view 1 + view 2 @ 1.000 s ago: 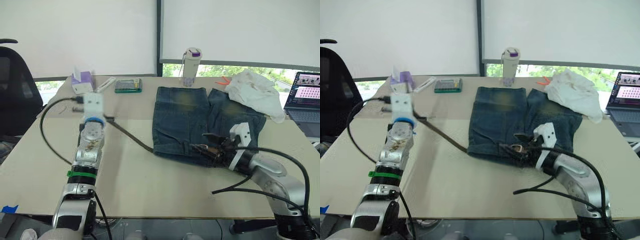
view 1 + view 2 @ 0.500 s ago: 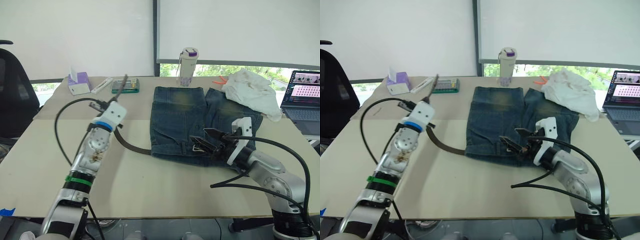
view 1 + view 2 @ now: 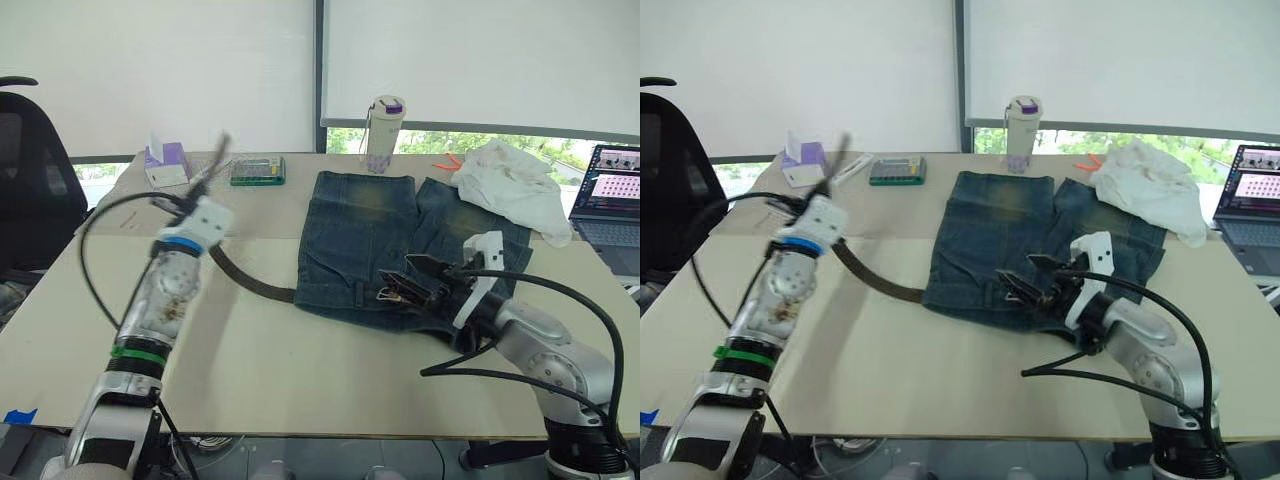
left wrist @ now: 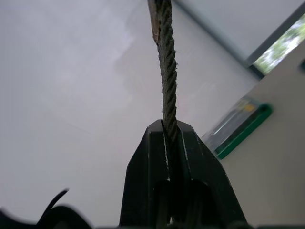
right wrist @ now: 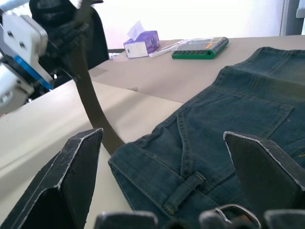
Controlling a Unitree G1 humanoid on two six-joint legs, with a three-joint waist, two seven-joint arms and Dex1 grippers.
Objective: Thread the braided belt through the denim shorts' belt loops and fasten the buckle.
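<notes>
Setting: beige table (image 3: pixel 300 360) under white blinds; the shorts (image 3: pixel 385 245) lie flat at its middle, waistband toward me, legs pointing to the window.

Landmark: everything below is placed from the shorts.

Belt (image 3: pixel 245 281): it comes out from under the waistband's left end, runs across the table away to the left, then climbs to my left gripper (image 4: pixel 167 125); the free tip stands above the fingers.

Long axis: roughly along the waistband line, then bent upward at my hold.

Left claw: clamped on the belt near its tip, raised well left of the shorts.

Right claw (image 3: pixel 1040 280): fingers spread wide, holding nothing, hovering over the waistband's middle.

Buckle (image 5: pixel 232 211): at the waistband, just under my right claw, next to a loop (image 5: pixel 183 192).

Done: part of the belt seems to lie in or under the waistband; I cannot tell how many loops it passes.

Left: I judge threading a front loop, and the fastening, is not yet done.
</notes>
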